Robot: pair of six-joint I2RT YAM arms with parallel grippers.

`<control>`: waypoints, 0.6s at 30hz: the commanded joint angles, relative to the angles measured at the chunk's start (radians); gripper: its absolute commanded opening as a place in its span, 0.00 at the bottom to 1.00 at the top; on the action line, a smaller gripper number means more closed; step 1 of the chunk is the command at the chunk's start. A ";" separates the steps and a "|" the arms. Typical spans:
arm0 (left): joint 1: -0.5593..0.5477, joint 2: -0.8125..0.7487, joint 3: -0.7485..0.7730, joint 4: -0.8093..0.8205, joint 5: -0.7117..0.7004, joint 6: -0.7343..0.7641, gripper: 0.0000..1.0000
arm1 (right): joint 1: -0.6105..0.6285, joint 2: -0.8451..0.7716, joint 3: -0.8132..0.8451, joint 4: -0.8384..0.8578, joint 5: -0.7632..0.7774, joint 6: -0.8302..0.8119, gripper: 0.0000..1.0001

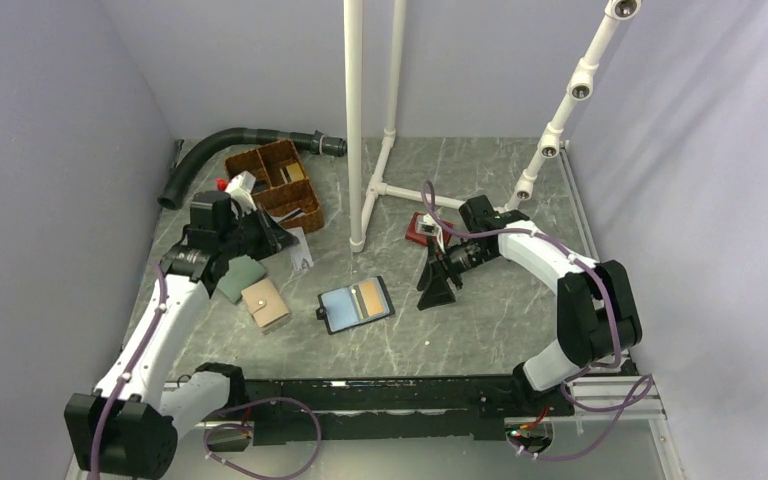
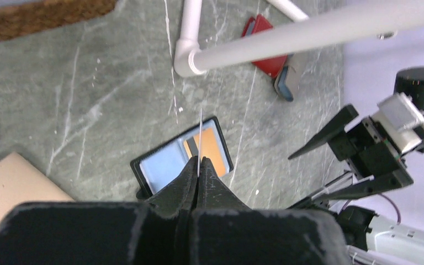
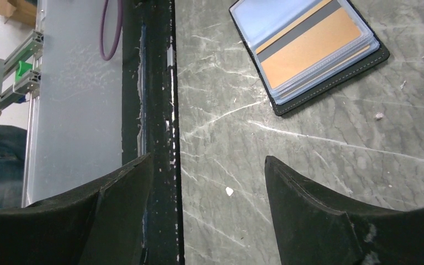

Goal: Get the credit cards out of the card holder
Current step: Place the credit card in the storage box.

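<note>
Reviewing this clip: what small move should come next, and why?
Probably the left gripper should lower and release the thin card it pinches into the woven basket. That card is already clear of the card holder, while the orange card sits in its sleeve and the open right gripper hovers beside it, free to pull next.

3 lilac walls (image 1: 50, 120) enclose a grey, seemingly marble tabletop (image 1: 480, 320).
</note>
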 commanded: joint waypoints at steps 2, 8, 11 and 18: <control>0.082 0.095 0.081 0.109 0.094 -0.032 0.00 | -0.025 -0.049 -0.010 0.024 -0.031 -0.036 0.77; 0.197 0.263 0.214 0.136 0.133 -0.043 0.00 | -0.030 -0.035 0.015 -0.001 -0.060 -0.062 0.76; 0.229 0.357 0.280 0.152 0.138 -0.053 0.00 | -0.033 -0.049 0.010 0.001 -0.060 -0.068 0.77; 0.278 0.597 0.495 0.121 0.195 -0.006 0.00 | -0.043 -0.044 0.030 -0.013 -0.065 -0.084 0.76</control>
